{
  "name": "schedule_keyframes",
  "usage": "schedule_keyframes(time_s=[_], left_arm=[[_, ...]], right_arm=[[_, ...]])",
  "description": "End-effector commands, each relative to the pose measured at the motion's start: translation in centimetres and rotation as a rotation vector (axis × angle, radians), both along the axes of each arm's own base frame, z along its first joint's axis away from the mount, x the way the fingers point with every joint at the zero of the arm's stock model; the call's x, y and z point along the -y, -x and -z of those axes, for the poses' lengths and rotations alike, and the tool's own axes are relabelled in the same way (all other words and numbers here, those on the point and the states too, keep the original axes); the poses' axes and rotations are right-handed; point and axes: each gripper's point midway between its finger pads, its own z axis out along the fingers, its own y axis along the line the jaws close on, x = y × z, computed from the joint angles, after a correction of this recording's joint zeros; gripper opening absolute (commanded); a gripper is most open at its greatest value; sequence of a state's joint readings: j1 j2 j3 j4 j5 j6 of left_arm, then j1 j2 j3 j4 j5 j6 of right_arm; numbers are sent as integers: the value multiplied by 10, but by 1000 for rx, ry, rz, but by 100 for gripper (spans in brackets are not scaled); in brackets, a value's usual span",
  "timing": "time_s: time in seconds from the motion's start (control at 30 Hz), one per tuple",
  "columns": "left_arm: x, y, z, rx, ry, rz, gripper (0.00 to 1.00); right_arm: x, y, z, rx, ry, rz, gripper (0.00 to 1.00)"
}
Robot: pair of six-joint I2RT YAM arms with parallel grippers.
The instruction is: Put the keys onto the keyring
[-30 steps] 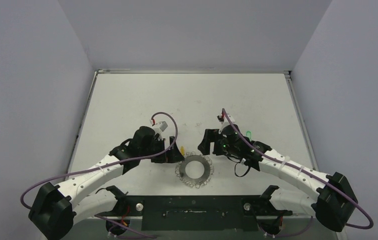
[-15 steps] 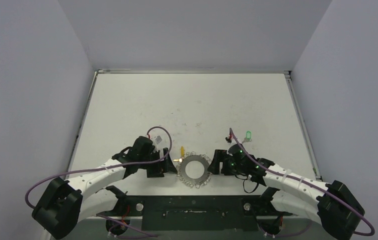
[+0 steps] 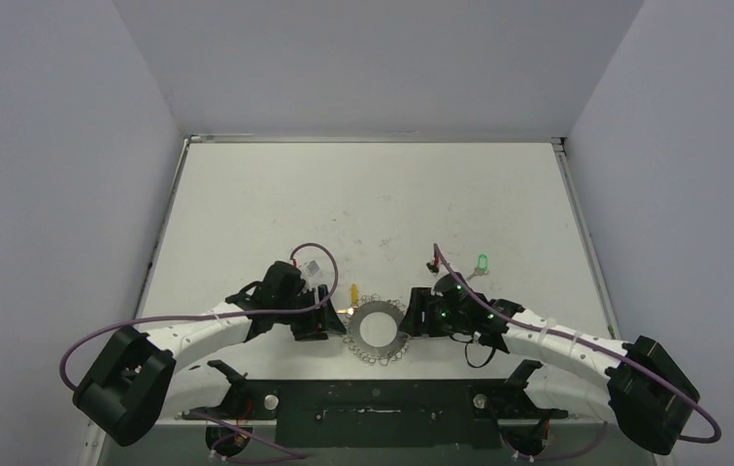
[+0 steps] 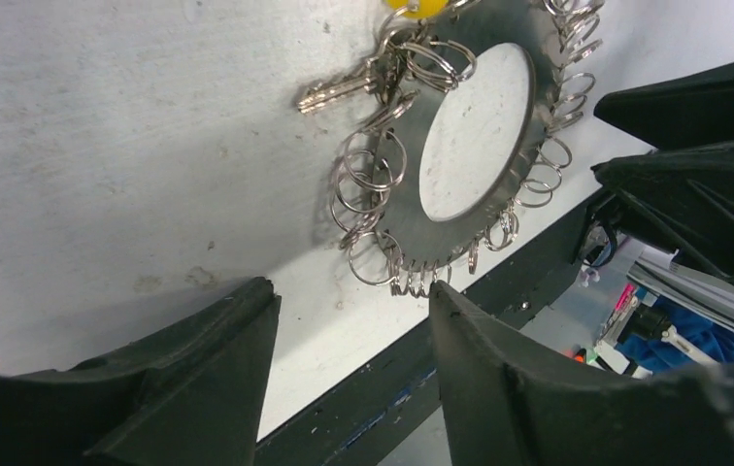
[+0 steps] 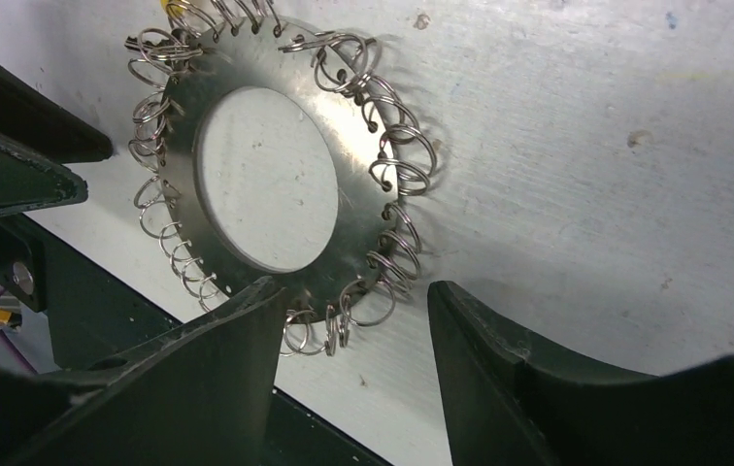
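Observation:
The keyring (image 3: 376, 328) lies flat near the table's front edge, silvery with wire loops all round. It also shows in the left wrist view (image 4: 404, 209) and the right wrist view (image 5: 358, 209). The yellow-orange key (image 3: 353, 291) lies at the ring's far left edge, its blade (image 4: 339, 89) among the loops; I cannot tell if it is threaded. The green key (image 3: 483, 262) lies alone on the table behind my right arm. My left gripper (image 3: 329, 320) (image 4: 351, 289) is open and empty just left of the ring. My right gripper (image 3: 410, 318) (image 5: 353, 289) is open and empty just right of it.
A black mounting bar (image 3: 373, 398) runs along the table's near edge, close in front of the ring. Grey walls enclose the table on three sides. Purple cables loop off both arms.
Both arms have pulled back and come down toward the front edge, ending on either side of the keyring. The keys and ring have not moved.

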State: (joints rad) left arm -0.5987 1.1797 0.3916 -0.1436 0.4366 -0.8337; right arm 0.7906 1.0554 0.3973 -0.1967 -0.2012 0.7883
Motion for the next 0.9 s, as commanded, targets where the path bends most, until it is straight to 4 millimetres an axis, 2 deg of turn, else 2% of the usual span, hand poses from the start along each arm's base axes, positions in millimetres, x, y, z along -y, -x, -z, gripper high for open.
schedule_keyframes(time_s=[0.0,0.07,0.17,0.27,0.33,0.43,0.53,0.63,0.77,0.87], left_arm=[[1,-17,-5,54,-2,-35,54],[0,-19,-5,60,-12,-39,49],[-6,-21,-7,66,-37,-54,49],[-13,-21,-11,80,-66,-62,49],[-19,-21,-14,95,-85,-71,49],[-25,-21,-18,121,-98,-85,49],[-27,-19,-19,128,-93,-95,49],[-27,-17,-18,121,-86,-97,49],[-24,-13,-18,104,-67,-84,49],[-20,-13,-20,102,-45,-77,48]], right_arm=[[-15,-12,-8,45,15,-38,53],[-24,-15,-2,35,29,-58,51],[-39,-23,6,11,65,-111,48],[-57,-30,1,12,77,-162,44],[-64,-33,-6,40,90,-178,46],[-61,-33,-16,87,137,-187,57],[-53,-25,-27,133,183,-207,59],[-51,-8,-36,189,213,-267,57],[-44,14,-41,277,302,-341,50],[-40,31,-35,308,368,-399,42]])
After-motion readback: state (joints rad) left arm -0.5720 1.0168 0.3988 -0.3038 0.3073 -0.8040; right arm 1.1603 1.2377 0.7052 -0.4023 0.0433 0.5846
